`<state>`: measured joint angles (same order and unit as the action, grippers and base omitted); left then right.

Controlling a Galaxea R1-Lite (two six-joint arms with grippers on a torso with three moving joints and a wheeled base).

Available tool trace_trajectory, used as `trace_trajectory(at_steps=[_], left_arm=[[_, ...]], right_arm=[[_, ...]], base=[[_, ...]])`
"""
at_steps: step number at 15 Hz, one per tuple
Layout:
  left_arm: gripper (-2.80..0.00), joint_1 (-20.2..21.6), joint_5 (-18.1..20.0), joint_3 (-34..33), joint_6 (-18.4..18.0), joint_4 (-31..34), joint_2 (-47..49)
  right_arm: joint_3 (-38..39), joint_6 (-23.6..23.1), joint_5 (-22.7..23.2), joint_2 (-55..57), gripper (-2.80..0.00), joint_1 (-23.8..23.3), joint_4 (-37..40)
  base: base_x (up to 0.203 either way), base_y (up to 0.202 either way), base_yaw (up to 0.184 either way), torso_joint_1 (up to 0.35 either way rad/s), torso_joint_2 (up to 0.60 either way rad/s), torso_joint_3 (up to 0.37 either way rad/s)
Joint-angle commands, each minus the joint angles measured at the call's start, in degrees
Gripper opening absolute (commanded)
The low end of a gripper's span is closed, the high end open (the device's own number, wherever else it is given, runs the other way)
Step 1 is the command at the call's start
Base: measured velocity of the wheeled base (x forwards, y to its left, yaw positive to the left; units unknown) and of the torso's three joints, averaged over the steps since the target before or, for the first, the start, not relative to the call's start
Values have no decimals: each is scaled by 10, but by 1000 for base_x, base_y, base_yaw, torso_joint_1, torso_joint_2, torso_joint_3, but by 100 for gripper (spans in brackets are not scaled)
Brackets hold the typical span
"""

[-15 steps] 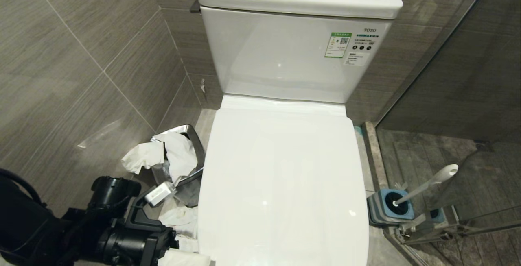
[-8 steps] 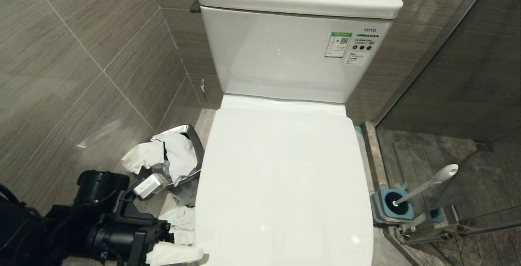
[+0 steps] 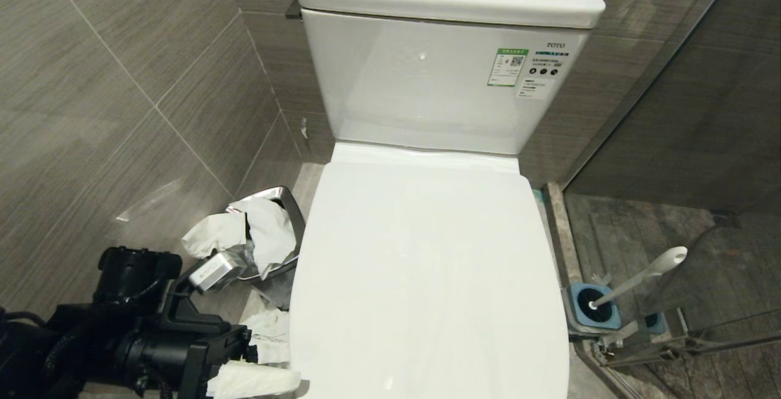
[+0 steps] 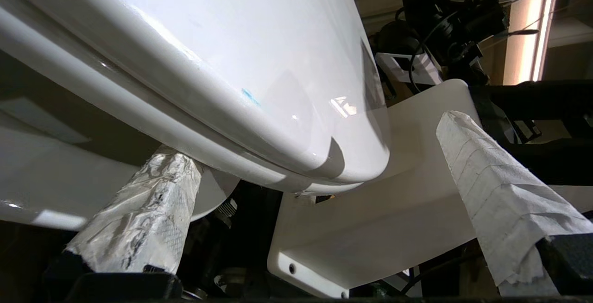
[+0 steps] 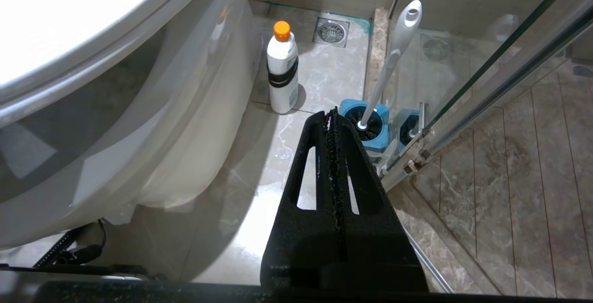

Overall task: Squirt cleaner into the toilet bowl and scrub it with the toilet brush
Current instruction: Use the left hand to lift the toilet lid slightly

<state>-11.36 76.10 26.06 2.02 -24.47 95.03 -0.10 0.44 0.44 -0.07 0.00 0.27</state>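
While the toilet bowl (image 3: 427, 277) stands with its white lid partly raised, the left pincer (image 3: 259, 362) sits low at the bowl's front left corner, its paper-wrapped fingers (image 4: 500, 187) spread wide and holding nothing. Seen from the left wrist, one wrapped finger lies under the rim at the bowl's side, and the other stands clear beyond the front edge; a small turquoise smear of cleaner (image 4: 250, 97) marks the lid's top near its edge. On the floor beside the bowl's left side stands a steel waste bin (image 3: 277, 234) stuffed with crumpled tissue. The right pincer (image 5: 332, 122) hangs low at the bowl's right side, its black fingers pressed together and empty. Ahead of it the toilet brush (image 5: 394, 57) stands tilted in its blue holder (image 5: 366, 127) against the glass partition, with a white, orange-capped bottle (image 5: 282, 71) upright on the floor near the bowl's base.
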Motion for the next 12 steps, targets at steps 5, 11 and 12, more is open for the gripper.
trace_trajectory(at_steps=[5, 11, 12], left_arm=[[0, -5, 5, 20, 99, -4, -65], [0, -5, 3, 60, 191, -4, -99], [0, -5, 2, 62, 193, -4, -101]], right_arm=[[0, 0, 0, 1, -280, 0, 0], [0, 0, 0, 1, -280, 0, 0], [0, 0, 0, 1, -280, 0, 0]], base=[[0, 0, 0, 0, 0, 0], [0, 0, 0, 0, 0, 0], [0, 0, 0, 0, 0, 0]])
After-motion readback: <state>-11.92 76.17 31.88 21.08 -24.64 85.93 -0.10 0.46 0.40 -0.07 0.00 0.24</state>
